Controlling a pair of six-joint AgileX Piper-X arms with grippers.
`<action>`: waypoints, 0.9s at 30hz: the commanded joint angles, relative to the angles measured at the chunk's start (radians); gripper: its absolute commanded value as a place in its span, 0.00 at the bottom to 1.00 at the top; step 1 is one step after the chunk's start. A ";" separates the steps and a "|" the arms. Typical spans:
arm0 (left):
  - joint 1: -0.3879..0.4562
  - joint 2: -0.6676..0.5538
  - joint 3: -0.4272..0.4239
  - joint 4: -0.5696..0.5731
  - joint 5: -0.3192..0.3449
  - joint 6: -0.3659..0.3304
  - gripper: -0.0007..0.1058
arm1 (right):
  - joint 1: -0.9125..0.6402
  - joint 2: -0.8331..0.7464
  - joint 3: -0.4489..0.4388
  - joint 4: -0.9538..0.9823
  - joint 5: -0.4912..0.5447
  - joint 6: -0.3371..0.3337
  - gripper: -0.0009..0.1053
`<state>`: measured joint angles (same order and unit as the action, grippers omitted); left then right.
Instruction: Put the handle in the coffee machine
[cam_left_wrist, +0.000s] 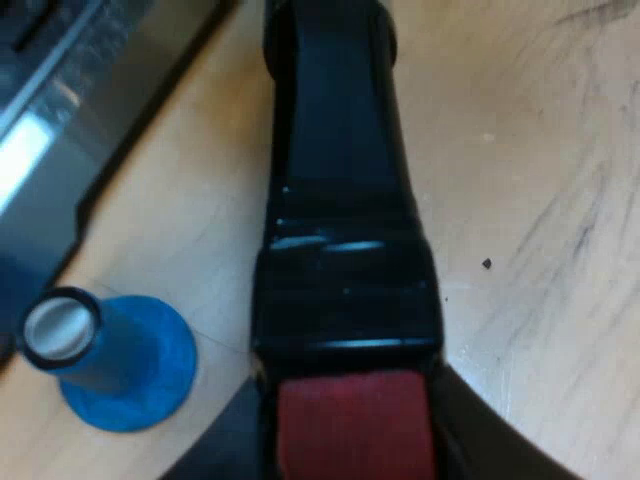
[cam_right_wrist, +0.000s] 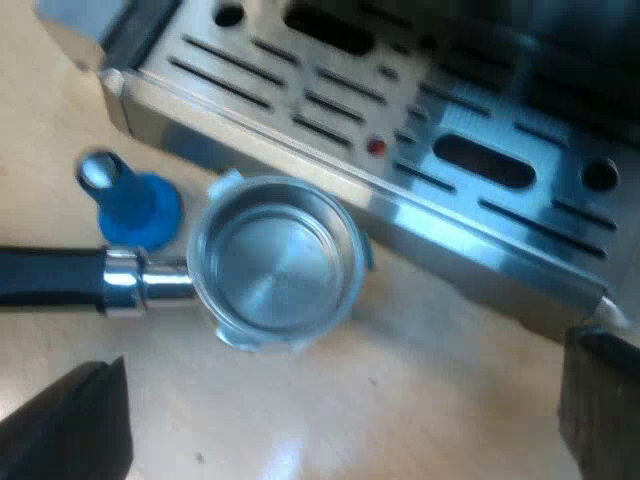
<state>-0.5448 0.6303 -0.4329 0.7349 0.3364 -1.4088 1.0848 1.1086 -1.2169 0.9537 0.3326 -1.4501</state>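
Note:
The metal holder lies with its empty basket up, close against the espresso machine's drip tray. Its dark handle runs away from the basket and ends in red. My left gripper is shut on the handle at the red end, one black finger on each side. My right gripper hovers open above the table beside the basket, its fingers wide apart and holding nothing.
A blue tamper with a metal top stands on the wooden table between the handle and the machine's tray edge. The slotted steel tray carries a small red dot.

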 joint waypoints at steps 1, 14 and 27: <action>0.026 -0.042 -0.020 0.007 0.022 0.032 0.01 | 0.076 -0.002 0.021 -0.073 0.115 0.042 0.83; 0.199 -0.072 -0.020 0.040 0.019 0.049 0.01 | 0.282 -0.002 0.260 -0.518 0.445 0.094 0.83; 0.346 -0.072 -0.020 0.042 0.019 0.060 0.01 | 0.284 0.103 0.445 -1.045 0.547 -0.091 0.83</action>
<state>-0.1989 0.5711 -0.4357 0.8099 0.3373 -1.3555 1.3694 1.2081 -0.7721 -0.0559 0.8665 -1.5163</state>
